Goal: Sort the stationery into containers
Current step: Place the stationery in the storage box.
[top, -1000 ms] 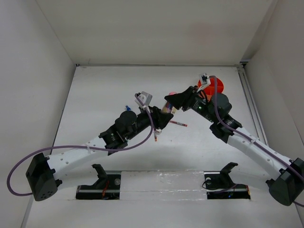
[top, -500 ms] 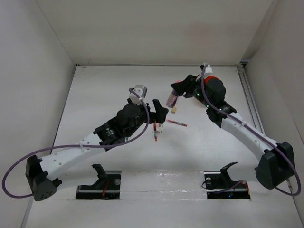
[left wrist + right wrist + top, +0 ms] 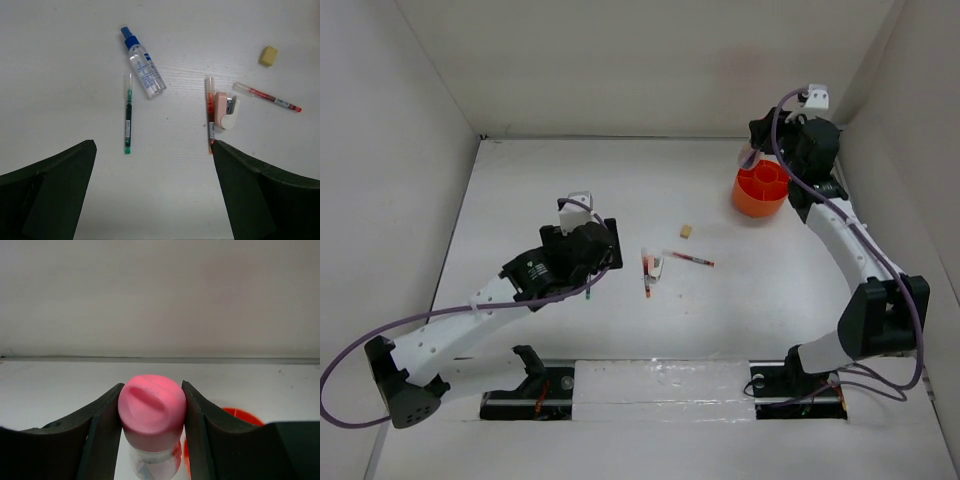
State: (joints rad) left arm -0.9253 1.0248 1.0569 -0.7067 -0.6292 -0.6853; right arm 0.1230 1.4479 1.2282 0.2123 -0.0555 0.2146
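R gripper (image 3: 152, 390) clamped on 1 pink-capped tube (image 3: 150, 412) at orange tub (image 3: 761, 192) far rim. L gripper (image 3: 152, 149) jaws wide apart. Left of tub: 2 red pens (image 3: 209, 117), 1 green pen (image 3: 128, 117), 1 blue-capped tube (image 3: 144, 71), 1 eraser (image 3: 268, 56), 1 white piece (image 3: 226, 111).

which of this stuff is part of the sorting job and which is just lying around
Job: round orange plastic tub; pink-capped tube; clear blue-capped spray bottle; thin green pen; thin orange-red pen; thin red pen; beige eraser cube; small pink-and-white piece.
Not job: black clamp at the near edge; white table.
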